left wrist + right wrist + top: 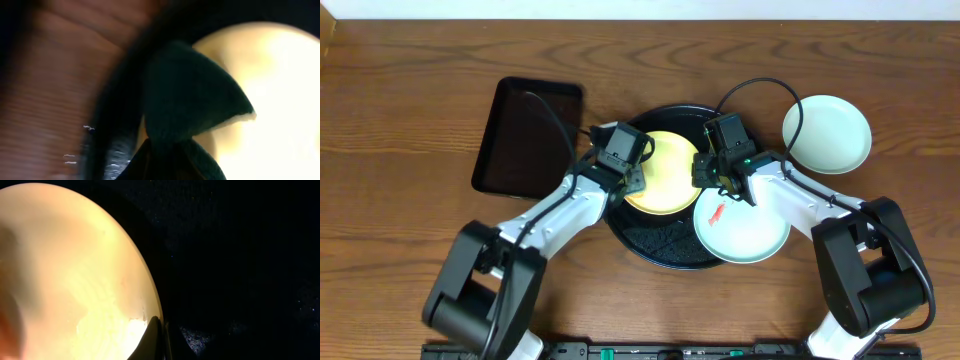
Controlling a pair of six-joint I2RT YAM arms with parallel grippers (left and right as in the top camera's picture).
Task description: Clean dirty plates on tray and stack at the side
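**Item 1.** Round black tray (660, 245): set at the middle of the wooden table (410, 90).

**Item 2.** Pale yellow plate (665, 175): laid flat inside the tray, toward its far side. It is flanked by both claws.

**Item 3.** Light blue-green plate (750, 230): marked with a red-orange smear (717, 213). It is rested over the tray's right rim and partly overhangs the table.

**Item 4.** Whitish plate (826, 133): placed on the table, right of the tray and apart from it.

**Item 5.** Rectangular black tray (525, 135): sited left of the round tray.

**Item 6.** Left gripper (634, 182): positioned at the yellow plate's left edge. The wrist view is blurred, so its grip cannot be told.

**Item 7.** Right gripper (706, 172): positioned at the yellow plate's right edge. One fingertip (152, 340) is seen against the rim, and the gripper is clenched shut on it.
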